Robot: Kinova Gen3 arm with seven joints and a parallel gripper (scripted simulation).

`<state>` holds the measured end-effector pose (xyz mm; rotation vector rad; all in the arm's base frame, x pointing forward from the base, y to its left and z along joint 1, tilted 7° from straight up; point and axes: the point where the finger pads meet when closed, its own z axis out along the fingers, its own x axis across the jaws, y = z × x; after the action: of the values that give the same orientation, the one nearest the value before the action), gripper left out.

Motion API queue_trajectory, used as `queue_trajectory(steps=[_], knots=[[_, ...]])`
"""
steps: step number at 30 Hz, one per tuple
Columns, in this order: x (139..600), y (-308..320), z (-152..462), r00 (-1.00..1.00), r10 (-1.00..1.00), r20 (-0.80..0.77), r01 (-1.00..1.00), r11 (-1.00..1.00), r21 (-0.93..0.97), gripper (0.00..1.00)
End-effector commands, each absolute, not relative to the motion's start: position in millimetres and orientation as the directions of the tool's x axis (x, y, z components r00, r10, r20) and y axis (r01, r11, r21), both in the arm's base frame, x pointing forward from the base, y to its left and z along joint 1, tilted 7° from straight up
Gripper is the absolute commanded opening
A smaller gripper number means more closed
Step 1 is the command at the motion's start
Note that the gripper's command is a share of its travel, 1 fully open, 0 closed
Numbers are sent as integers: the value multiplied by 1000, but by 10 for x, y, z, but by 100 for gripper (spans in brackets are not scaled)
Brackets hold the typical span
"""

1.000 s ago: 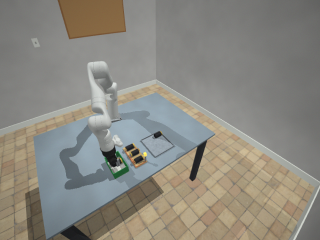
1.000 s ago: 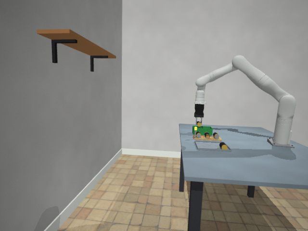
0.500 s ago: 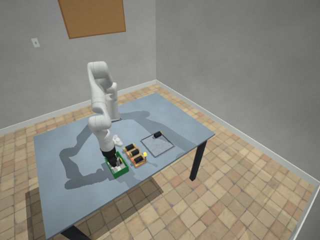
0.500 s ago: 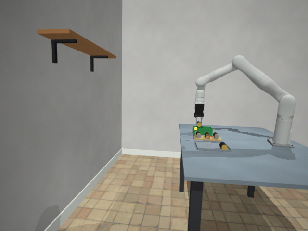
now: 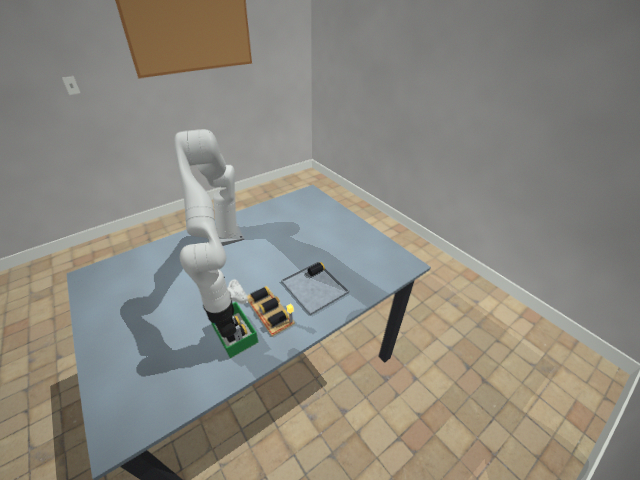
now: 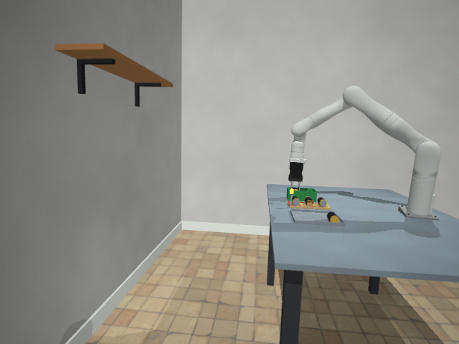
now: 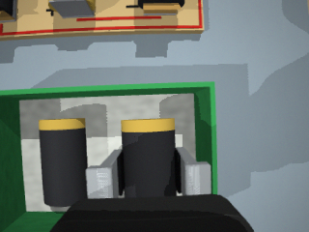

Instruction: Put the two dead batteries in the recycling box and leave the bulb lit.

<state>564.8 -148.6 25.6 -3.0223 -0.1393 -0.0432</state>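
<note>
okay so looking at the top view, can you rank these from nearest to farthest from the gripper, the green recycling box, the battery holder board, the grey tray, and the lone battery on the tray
1. Green recycling box: the gripper, shut on a battery, is inside it.
2. Battery holder board: just beside the box, toward the tray.
3. Grey tray: beyond the holder.
4. Lone battery: at the tray's far corner, farthest.

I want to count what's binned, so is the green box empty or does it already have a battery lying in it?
Not empty. One battery lies inside the box, and the gripper holds a second battery down inside it.
</note>
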Motion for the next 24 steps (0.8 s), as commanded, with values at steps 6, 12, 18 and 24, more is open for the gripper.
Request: queue_trajectory(steps=[6,12,18,24], knots=[[5617,-1441,10,996,92,22,94,-988,-120,57],[5617,-1440,7,996,92,22,94,-988,-120,57],[5617,-1440,7,996,92,22,94,-988,-120,57],[5617,-1440,7,996,92,22,94,-988,-120,90]])
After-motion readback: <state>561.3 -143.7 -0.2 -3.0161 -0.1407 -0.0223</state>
